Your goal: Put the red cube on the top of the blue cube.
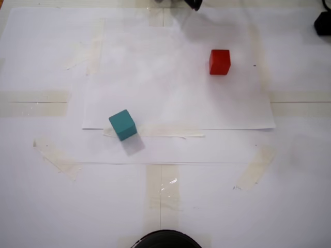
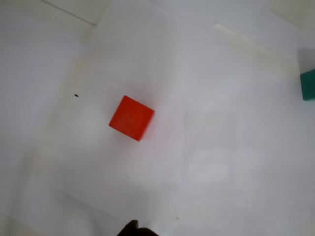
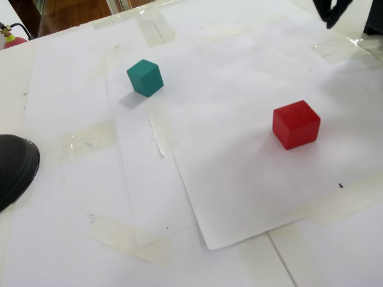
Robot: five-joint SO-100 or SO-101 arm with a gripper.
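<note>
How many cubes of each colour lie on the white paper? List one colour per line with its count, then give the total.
Red cube: 1
Blue cube: 1
Total: 2

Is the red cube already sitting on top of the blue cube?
No; in a fixed view the red cube rests on the white paper, well apart from the blue cube, with nothing stacked.
</note>
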